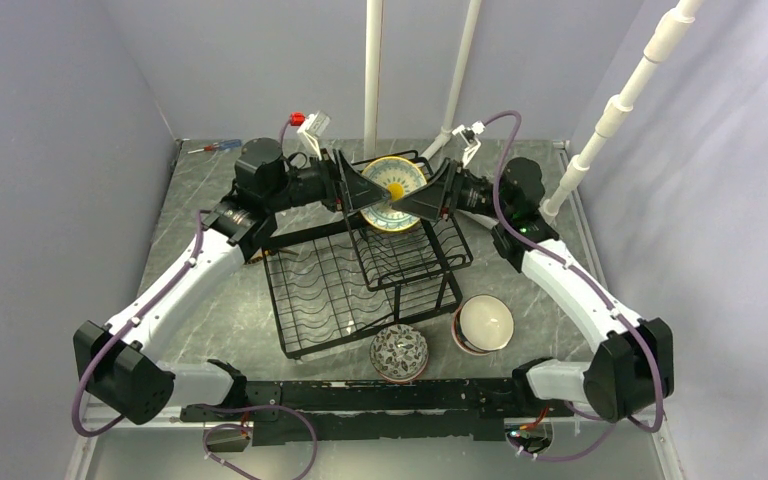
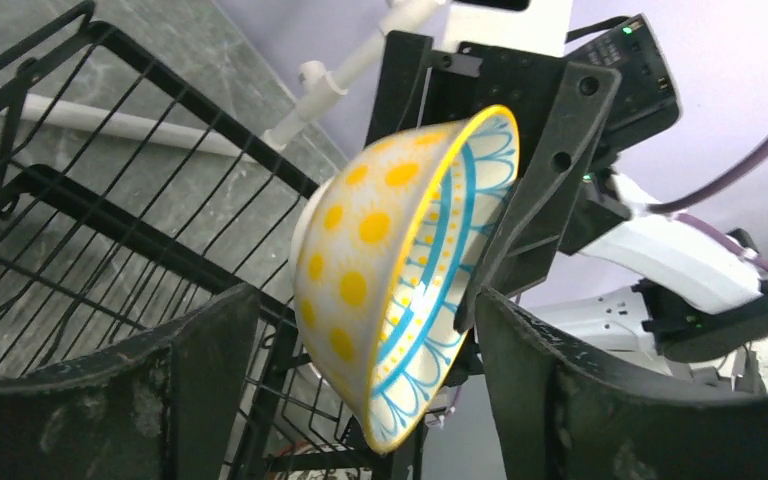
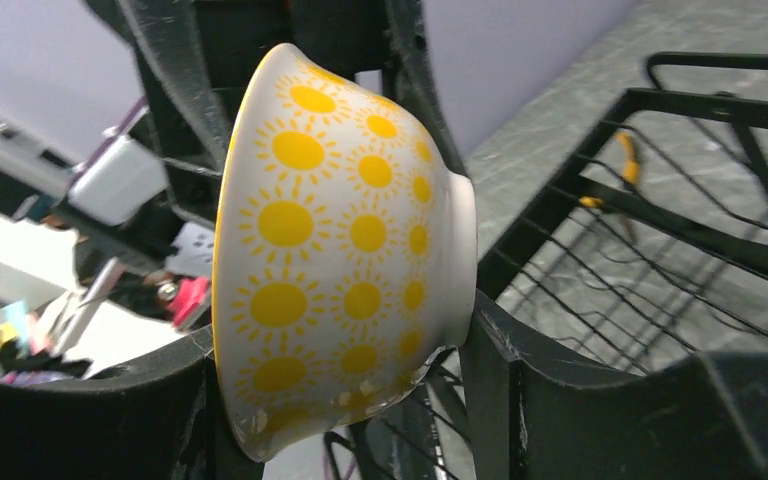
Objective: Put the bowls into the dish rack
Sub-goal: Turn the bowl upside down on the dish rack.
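Note:
A yellow sun-dotted bowl [image 1: 392, 190] with a blue-and-white inside hangs on edge over the upper tier of the black wire dish rack [image 1: 360, 290]. My right gripper [image 1: 425, 205] is shut on it from the right. In the right wrist view its jaws [image 3: 338, 340] press the rim and the foot of the bowl [image 3: 330, 260]. My left gripper [image 1: 360, 190] stands at the bowl's left side. In the left wrist view its fingers [image 2: 365, 300] are spread wide around the bowl [image 2: 390, 270], with a gap on each side.
Two more bowls sit on the table before the rack: a dark patterned one [image 1: 399, 352] and a white one with a red outside [image 1: 482, 323]. A screwdriver [image 1: 215, 147] lies at the far left. White poles [image 1: 372, 70] rise behind the rack.

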